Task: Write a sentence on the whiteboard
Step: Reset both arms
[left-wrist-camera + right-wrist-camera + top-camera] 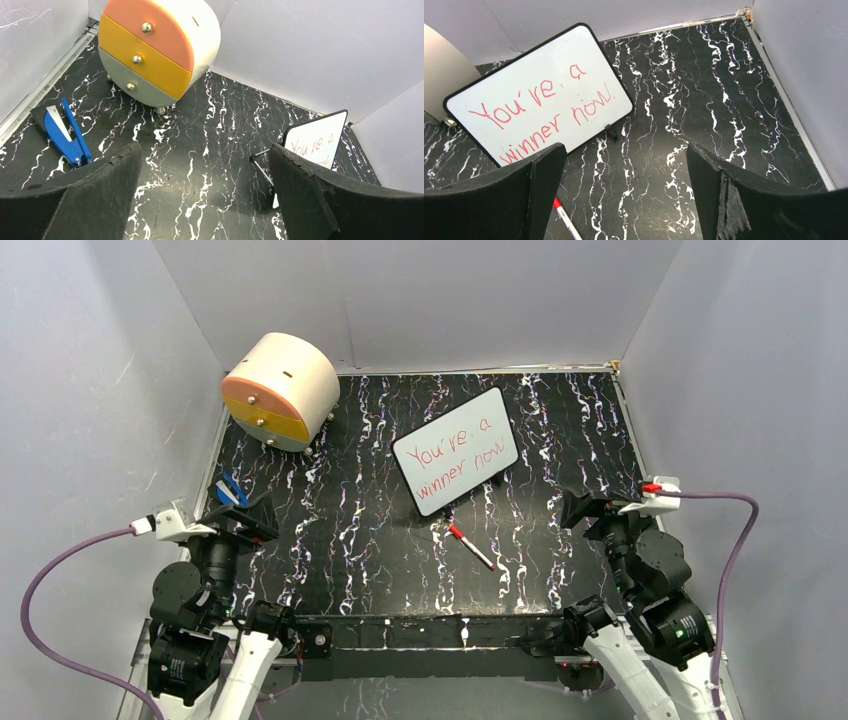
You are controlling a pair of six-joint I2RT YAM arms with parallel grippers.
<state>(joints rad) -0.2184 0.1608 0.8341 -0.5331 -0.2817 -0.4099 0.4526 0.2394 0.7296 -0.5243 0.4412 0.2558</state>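
The whiteboard stands tilted on the black marbled table, mid-back, with the sentence "You're a winner now" in red on it. It also shows in the right wrist view and partly in the left wrist view. A red-capped marker lies on the table in front of the board; it also shows in the right wrist view. My left gripper is open and empty near the left edge. My right gripper is open and empty at the right, away from board and marker.
A beige drum with orange, yellow and grey drawers stands at the back left. A blue clip-like tool lies by my left gripper. Grey walls enclose the table.
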